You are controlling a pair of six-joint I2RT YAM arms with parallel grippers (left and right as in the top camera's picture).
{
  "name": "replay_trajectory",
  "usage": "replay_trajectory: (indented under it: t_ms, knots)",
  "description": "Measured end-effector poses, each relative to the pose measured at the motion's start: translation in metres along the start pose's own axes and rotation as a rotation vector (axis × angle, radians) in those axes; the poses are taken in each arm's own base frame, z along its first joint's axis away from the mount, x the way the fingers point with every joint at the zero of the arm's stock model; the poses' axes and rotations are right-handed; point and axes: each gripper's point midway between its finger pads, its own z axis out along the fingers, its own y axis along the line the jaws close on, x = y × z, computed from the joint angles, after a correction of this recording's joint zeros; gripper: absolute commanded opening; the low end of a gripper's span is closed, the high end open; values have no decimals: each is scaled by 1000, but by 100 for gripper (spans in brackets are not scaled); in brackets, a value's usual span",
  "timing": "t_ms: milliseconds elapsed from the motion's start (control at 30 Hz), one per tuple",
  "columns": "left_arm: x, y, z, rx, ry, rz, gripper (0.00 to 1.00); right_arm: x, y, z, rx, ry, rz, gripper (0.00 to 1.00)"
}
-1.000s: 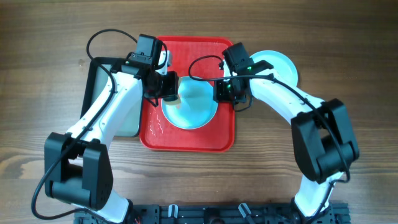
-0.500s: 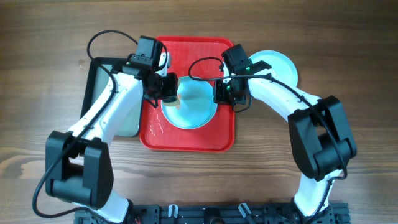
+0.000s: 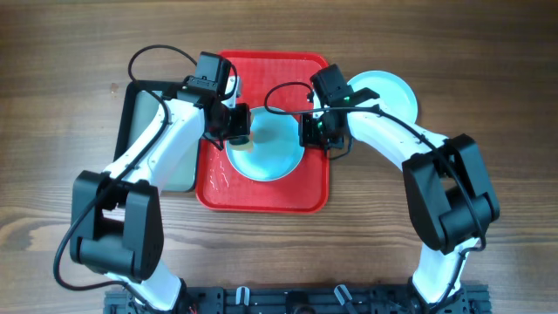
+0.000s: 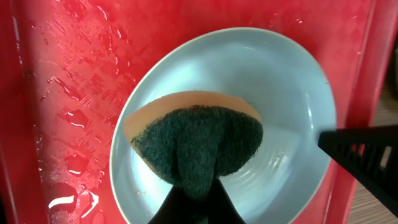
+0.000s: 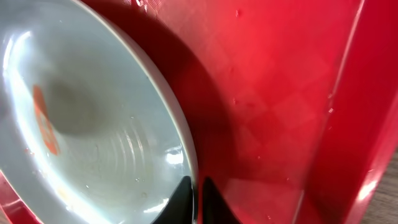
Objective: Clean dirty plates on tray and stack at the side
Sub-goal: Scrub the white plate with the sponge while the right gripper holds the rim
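The left arm (image 3: 155, 144) and right arm (image 3: 397, 133) match — white shells, bulky black joint housings. Thin black cables (image 3: 157, 49) loop above each wrist.

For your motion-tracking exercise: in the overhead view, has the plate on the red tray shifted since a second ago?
No. Judged against the red tray's rim, the plate lies in the same spot, near the tray's middle.

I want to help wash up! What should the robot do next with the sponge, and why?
Probably rub the sponge across the plate: the left gripper holds it at the plate, and the right gripper pinches the rim, steadying it.
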Motion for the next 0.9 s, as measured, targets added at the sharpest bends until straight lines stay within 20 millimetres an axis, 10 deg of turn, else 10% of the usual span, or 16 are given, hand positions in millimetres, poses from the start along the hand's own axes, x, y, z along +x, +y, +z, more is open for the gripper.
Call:
replay_trajectory:
  t_ms: [900]
  knots:
    - [-1,19,12,-88,-18,74,4,5,16,5,-27,2,41,4]
